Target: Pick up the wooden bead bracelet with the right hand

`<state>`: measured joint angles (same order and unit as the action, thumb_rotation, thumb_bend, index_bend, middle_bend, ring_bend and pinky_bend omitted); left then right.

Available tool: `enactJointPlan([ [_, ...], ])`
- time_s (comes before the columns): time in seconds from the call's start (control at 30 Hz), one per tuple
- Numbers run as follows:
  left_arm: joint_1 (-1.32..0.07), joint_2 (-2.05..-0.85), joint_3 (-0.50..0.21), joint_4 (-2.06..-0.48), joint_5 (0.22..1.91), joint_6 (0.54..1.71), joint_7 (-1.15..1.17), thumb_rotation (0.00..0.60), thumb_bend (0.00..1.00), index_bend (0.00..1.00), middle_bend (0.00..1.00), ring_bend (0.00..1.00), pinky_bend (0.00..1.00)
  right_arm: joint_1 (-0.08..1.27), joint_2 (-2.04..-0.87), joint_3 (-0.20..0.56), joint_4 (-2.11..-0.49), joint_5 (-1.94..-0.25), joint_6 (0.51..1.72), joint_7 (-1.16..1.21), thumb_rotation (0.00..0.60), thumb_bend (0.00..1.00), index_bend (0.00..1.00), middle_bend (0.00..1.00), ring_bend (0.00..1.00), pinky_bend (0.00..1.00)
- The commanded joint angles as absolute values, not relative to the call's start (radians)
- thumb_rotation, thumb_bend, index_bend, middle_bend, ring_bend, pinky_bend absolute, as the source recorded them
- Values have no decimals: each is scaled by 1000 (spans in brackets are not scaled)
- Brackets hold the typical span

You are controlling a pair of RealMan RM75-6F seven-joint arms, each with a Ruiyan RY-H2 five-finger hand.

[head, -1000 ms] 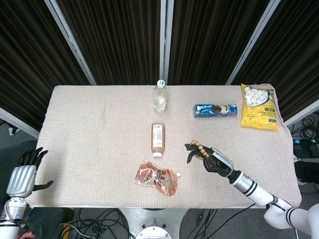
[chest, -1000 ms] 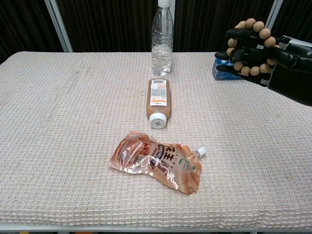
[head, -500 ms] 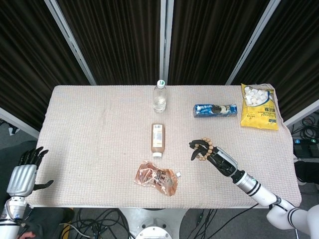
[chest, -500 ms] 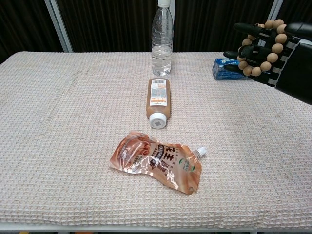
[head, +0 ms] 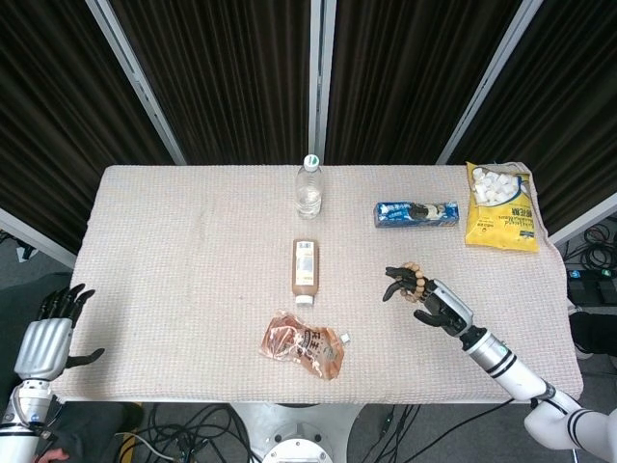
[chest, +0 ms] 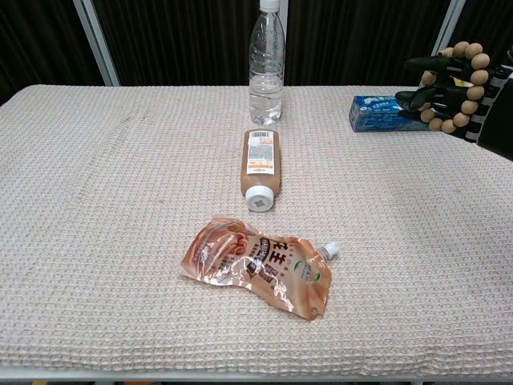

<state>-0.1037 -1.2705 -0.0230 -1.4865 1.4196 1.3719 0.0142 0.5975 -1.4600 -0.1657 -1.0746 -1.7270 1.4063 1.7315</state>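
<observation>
The wooden bead bracelet (head: 413, 281) (chest: 463, 87), a ring of light round beads, hangs looped over the fingers of my black right hand (head: 425, 292) (chest: 465, 90). That hand holds it lifted above the cloth at the right of the table, in front of the blue packet. In the chest view the hand sits at the right edge, partly cut off. My left hand (head: 46, 333) stays low off the table's left front corner with its fingers spread and nothing in it.
A brown bottle (head: 305, 267) lies in the middle, with a clear water bottle (head: 308, 189) upright behind it. A brown drink pouch (head: 303, 343) lies near the front edge. A blue packet (head: 416, 213) and a yellow snack bag (head: 501, 208) are at the back right.
My right hand has moved to the right and a little back, carrying the bracelet with it. The left hand has not moved.
</observation>
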Motion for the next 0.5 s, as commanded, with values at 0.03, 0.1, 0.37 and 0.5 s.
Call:
enactJointPlan([
  [0.03, -104, -1271, -23, -1486, 1419, 1370, 14, 600, 0, 135, 60, 0, 0, 589, -1455, -149, -1066, -1679, 1324, 1577, 299, 84, 213, 395, 19, 0],
  [0.1, -104, -1272, -22, -1486, 1418, 1369, 14, 600, 0, 134, 60, 0, 0, 595, -1461, -141, -1054, -1661, 1280, 1494, 300, 84, 213, 394, 19, 0],
  [0.37, -104, -1272, -22, -1490, 1417, 1371, 16, 600, 0, 134, 60, 0, 0, 658, -1517, -89, -1018, -1594, 1062, 931, 299, 79, 214, 360, 15, 0],
  [0.5, -105, -1271, -24, -1491, 1416, 1371, 18, 600, 0, 134, 60, 0, 0, 686, -1521, -66, -1051, -1556, 972, 584, 299, 74, 180, 311, 2, 0],
])
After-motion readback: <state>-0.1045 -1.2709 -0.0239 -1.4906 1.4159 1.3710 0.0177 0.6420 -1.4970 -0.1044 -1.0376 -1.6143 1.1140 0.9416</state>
